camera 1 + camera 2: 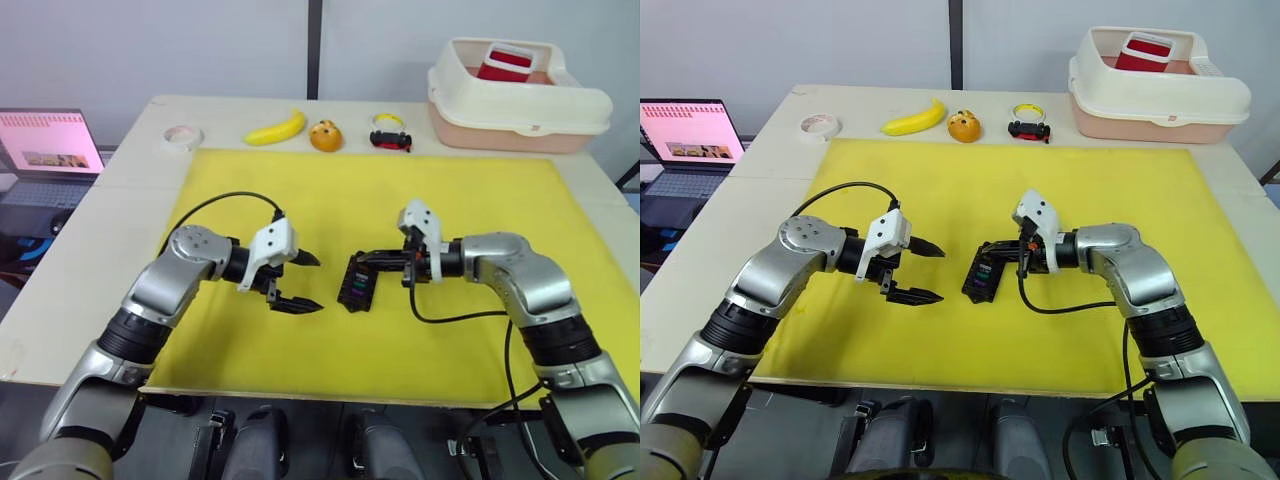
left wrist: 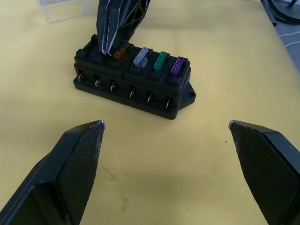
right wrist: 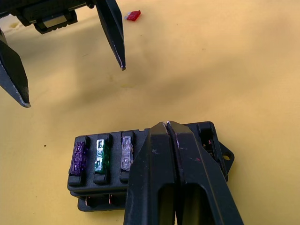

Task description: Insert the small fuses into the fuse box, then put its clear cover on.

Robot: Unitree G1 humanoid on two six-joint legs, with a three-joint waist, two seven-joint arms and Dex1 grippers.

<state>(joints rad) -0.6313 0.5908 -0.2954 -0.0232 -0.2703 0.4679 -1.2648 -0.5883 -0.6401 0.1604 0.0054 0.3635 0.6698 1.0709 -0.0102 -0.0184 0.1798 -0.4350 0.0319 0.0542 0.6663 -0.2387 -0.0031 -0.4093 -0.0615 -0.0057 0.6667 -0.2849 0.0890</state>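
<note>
The black fuse box [image 1: 356, 290] lies on the yellow mat [image 1: 470, 200], between my two grippers. Amber [image 2: 123, 50], grey [image 2: 141, 56], green [image 2: 161, 61] and purple [image 2: 178, 66] fuses stand in one row of its slots. My right gripper [image 1: 360, 262] is shut, its tips pressed onto the box right beside the amber fuse; whatever is under them is hidden. My left gripper [image 1: 318, 283] is open and holds nothing, a short way to the left of the box. A red fuse [image 3: 133, 15] lies loose on the mat beyond the left gripper. The clear cover [image 2: 63, 10] rests on the mat to the right of the box.
Along the table's far edge are a tape roll [image 1: 183, 137], a banana [image 1: 275, 128], an orange object [image 1: 325, 135] and a black-and-red toy car [image 1: 390, 140]. A cream bin [image 1: 515, 100] stands at the far right. A laptop [image 1: 50, 145] sits off the table's left side.
</note>
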